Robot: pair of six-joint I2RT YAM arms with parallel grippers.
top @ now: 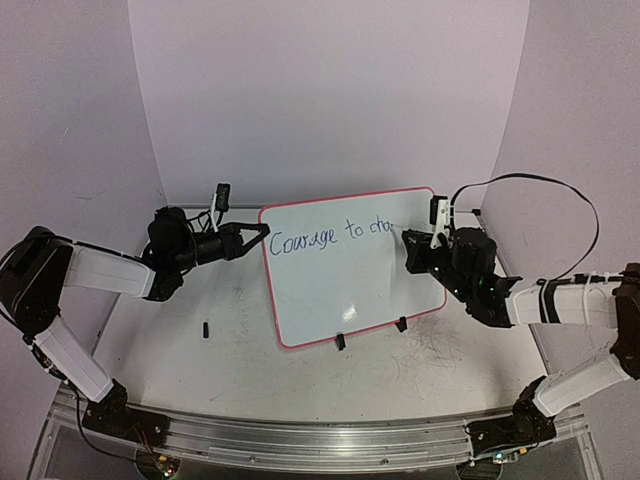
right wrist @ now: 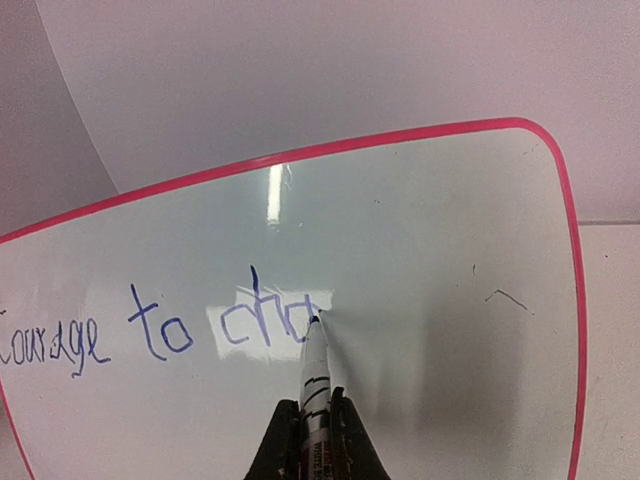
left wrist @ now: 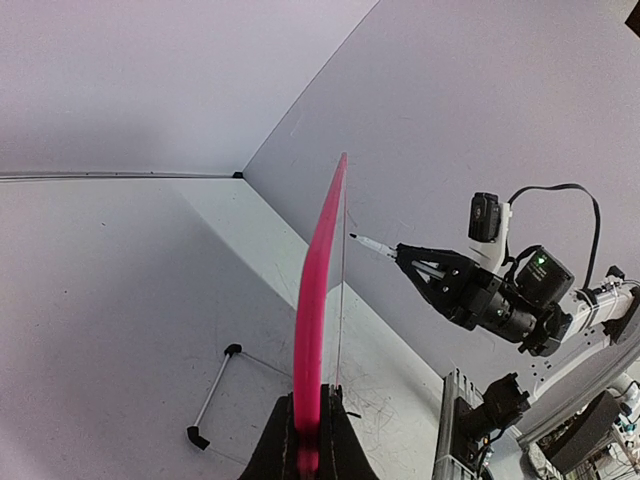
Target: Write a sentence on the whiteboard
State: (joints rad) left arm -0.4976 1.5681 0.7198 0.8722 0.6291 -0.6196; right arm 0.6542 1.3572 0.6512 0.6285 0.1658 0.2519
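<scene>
Scuffed tabletop (top: 240, 345), whiteboard (top: 350, 285) edge pinched by left gripper (top: 264, 232)

The whiteboard (top: 340, 290) stands mid-table (top: 250, 375). The left gripper (top: 262, 232) clasps its left edge. At right, the right gripper's (top: 409, 240) marker (right wrist: 314, 375) touches the sentence's (top: 330, 238) end. A small piece (top: 205, 329) lies near-left.

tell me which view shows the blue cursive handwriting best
Right wrist: the dark blue cursive handwriting is large and legible. Top external shows it small; left wrist sees only the pink-rimmed white board edge-on, no writing.
</scene>
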